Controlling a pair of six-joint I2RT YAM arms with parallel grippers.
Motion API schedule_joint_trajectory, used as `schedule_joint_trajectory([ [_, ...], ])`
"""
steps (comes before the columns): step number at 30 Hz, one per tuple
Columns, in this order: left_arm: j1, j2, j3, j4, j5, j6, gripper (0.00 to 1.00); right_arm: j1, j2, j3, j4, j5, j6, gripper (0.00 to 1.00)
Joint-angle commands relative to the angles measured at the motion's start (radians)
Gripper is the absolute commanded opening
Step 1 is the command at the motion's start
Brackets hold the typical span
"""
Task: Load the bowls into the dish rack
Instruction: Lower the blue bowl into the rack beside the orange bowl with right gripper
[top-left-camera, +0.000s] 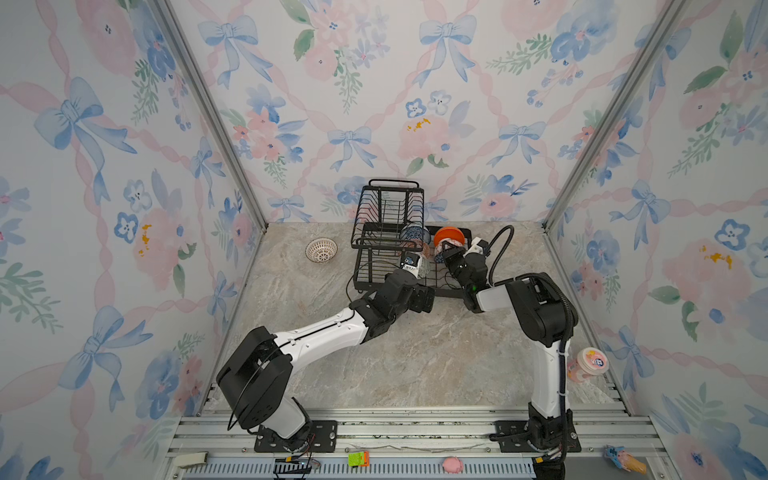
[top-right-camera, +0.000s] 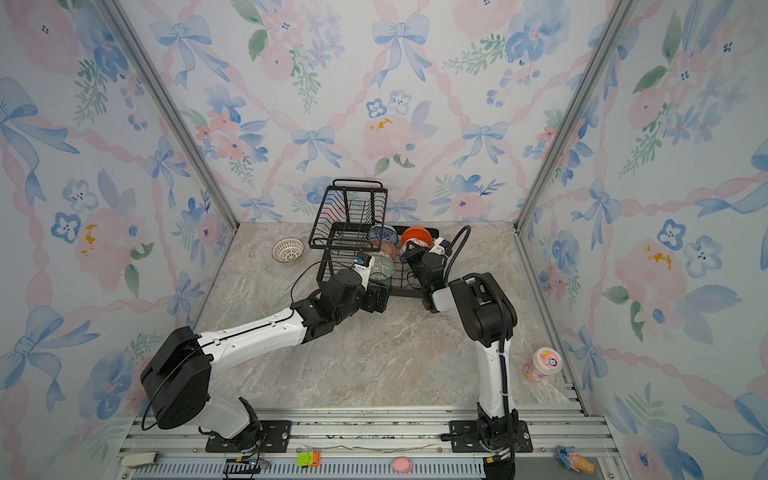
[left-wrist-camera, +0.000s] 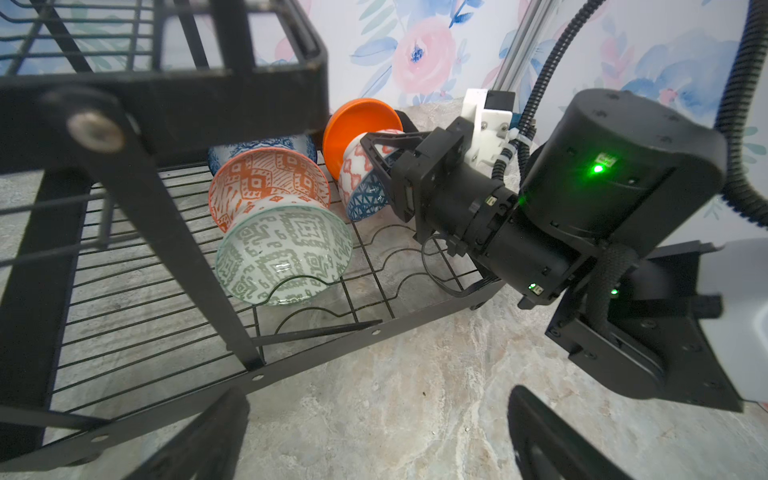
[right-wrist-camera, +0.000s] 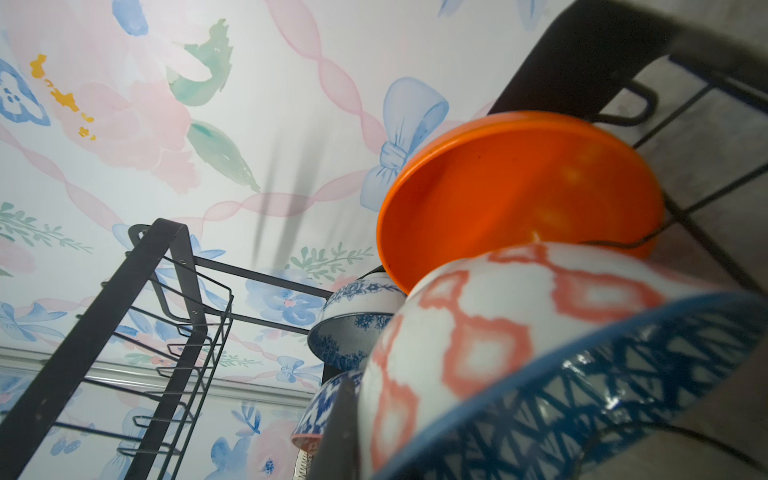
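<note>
Looking at the dish rack (top-left-camera: 374, 208) near the back wall, with five bowls on its lower wire tray. Counting one row of grey-green patterned bowl (left-wrist-camera: 286, 249), red-orange patterned bowl (left-wrist-camera: 266, 183) and blue-and-white bowl (left-wrist-camera: 299, 147), all tipped on their sides and nested one against the next. Spotting the plain orange bowl (left-wrist-camera: 357, 120) just beside them, up on edge, with the dark blue geometric bowl (left-wrist-camera: 361, 199) leaning into it. Seeing the right gripper (left-wrist-camera: 376, 153) pinched tight on the rim of that dark blue geometric bowl, one finger on the inside. Finding the left gripper (left-wrist-camera: 374, 449) well above the marble table (top-left-camera: 415, 353) in front of the rack, jaws spread wide with nothing between them. Also noticing the white lattice bowl (top-left-camera: 321, 250) sitting upright on the table left of the rack, not touching it.
</note>
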Motion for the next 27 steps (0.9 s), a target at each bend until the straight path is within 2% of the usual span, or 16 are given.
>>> schedule_joint_trajectory([
  [1, 0.008, -0.027, -0.005, 0.014, 0.009, -0.016, 0.98, 0.013, -0.043, -0.025, 0.02, 0.061, 0.017, 0.05],
  [11, 0.008, -0.019, -0.012, 0.015, 0.017, -0.031, 0.98, 0.043, -0.078, -0.063, -0.075, 0.182, 0.111, 0.1],
  [18, 0.008, -0.019, -0.016, 0.014, 0.018, -0.033, 0.98, 0.044, -0.074, -0.056, -0.126, 0.198, 0.162, 0.21],
  [27, 0.007, -0.037, -0.028, 0.01, 0.02, -0.042, 0.98, 0.042, -0.106, -0.062, -0.156, 0.2, 0.162, 0.26],
])
